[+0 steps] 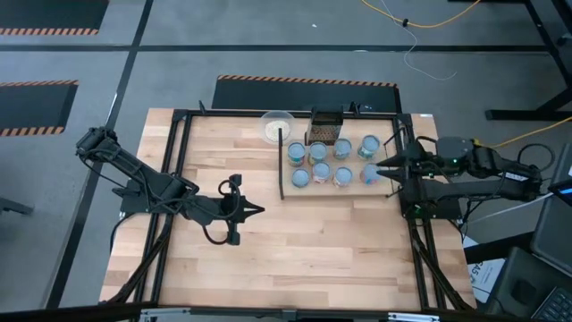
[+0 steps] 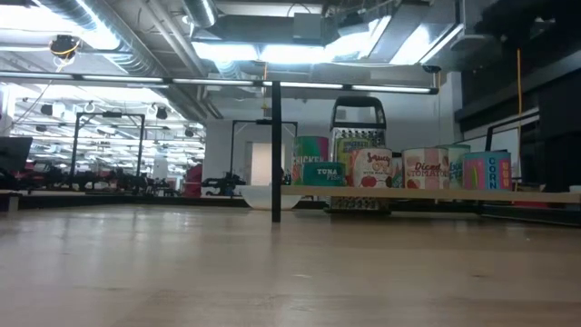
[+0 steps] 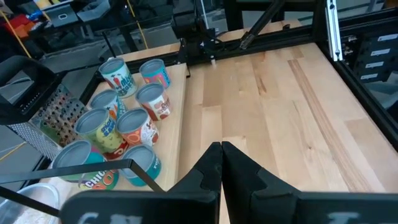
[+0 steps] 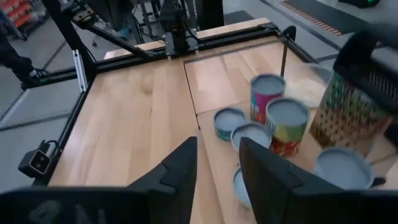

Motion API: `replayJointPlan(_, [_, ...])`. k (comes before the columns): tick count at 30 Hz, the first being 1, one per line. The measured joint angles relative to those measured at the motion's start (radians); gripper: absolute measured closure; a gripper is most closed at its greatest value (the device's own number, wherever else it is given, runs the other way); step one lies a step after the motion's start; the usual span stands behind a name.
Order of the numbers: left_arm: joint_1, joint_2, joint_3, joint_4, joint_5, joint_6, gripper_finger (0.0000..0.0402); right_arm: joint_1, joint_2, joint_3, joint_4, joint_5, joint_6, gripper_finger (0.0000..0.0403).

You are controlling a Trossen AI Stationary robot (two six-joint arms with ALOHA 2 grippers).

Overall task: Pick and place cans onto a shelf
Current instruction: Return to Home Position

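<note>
Several cans [image 1: 322, 173] with pale round tops stand upright in two rows on the shelf [image 1: 313, 191], a pale board with a black bar [image 1: 281, 174] at its left end. The low view shows their labelled sides [image 2: 372, 169] on the raised board [image 2: 436, 192]. My right gripper [image 1: 382, 165] hovers at the shelf's right end, open, pointing left and slightly down, with nothing between its fingers [image 4: 217, 168]; the cans [image 4: 286, 121] lie ahead of it. My left gripper [image 1: 255, 211] waits shut over the table's middle left, its fingers [image 3: 221, 165] holding nothing.
A dark grater [image 1: 326, 125] and a whitish bowl [image 1: 277, 125] stand at the shelf's far side. Black frame rails [image 1: 183, 170] run along the table's edges. Bare wood [image 1: 304, 241] lies between the shelf and the near edge.
</note>
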Motion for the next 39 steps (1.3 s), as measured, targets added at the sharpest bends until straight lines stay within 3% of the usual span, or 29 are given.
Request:
replayJointPlan(8, [0.04, 0.0, 0.0, 0.069, 0.042, 0.027, 0.0401, 0.0, -0.197, -0.158, 0.078, -0.003, 0.038, 0.0279])
replayJointPlan(21, [0.286, -0.033, 0.0, 0.405, 0.349, 0.289, 0.0401, 0.0, -0.273, -0.16, 0.124, -0.062, 0.064, 0.0279])
replayJointPlan(28, [0.396, -0.175, 0.001, 0.317, 0.415, 0.315, 0.0401, 0.0, -0.273, -0.16, 0.163, -0.063, 0.048, 0.0279])
replayJointPlan(39, [0.327, -0.467, -0.018, -0.012, 0.409, 0.338, 0.0401, 0.0, -0.273, -0.16, 0.163, -0.063, 0.041, 0.0279])
